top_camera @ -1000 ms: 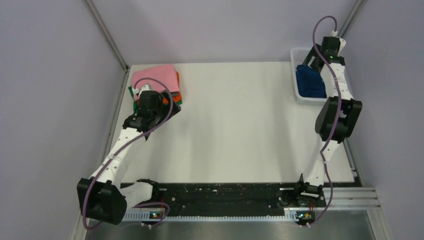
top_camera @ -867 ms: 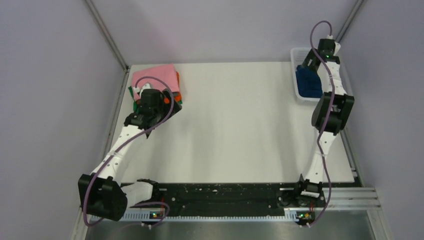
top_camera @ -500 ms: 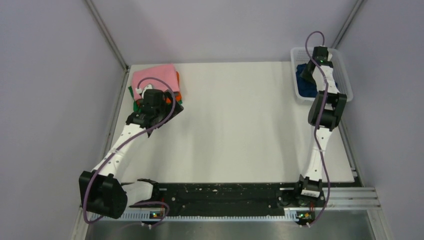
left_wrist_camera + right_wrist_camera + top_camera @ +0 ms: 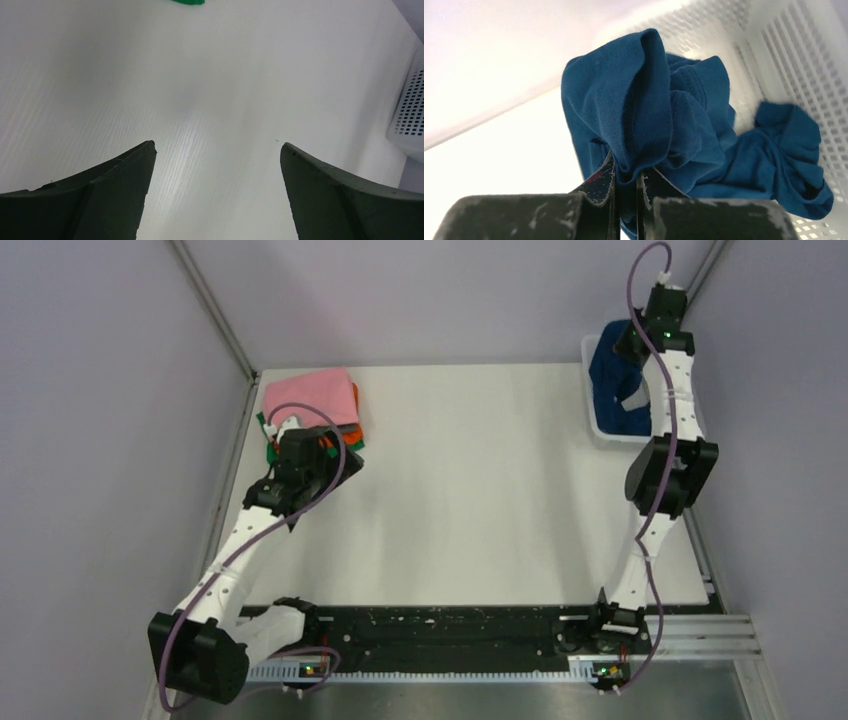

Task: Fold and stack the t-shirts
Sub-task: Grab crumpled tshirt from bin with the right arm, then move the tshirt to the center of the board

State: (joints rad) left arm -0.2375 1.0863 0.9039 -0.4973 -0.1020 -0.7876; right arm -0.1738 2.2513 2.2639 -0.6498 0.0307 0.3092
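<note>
The white table [image 4: 470, 490] carries the mesh basket [image 4: 794, 55] at two o'clock, with the navy t-shirt [image 4: 649, 100] partly inside. The folded stack [image 4: 312, 398] lies at ten o'clock. The right gripper [image 4: 626, 192] is clamped on a bunched fold, with cloth at its twelve o'clock. The left gripper [image 4: 217, 150] hangs spread and empty at the stack's six o'clock.

I see soft, even light from above, only faint shadows on the white table [image 4: 480, 490]; in my right wrist view the left side glares white and the basket [image 4: 794, 60] looks overexposed
</note>
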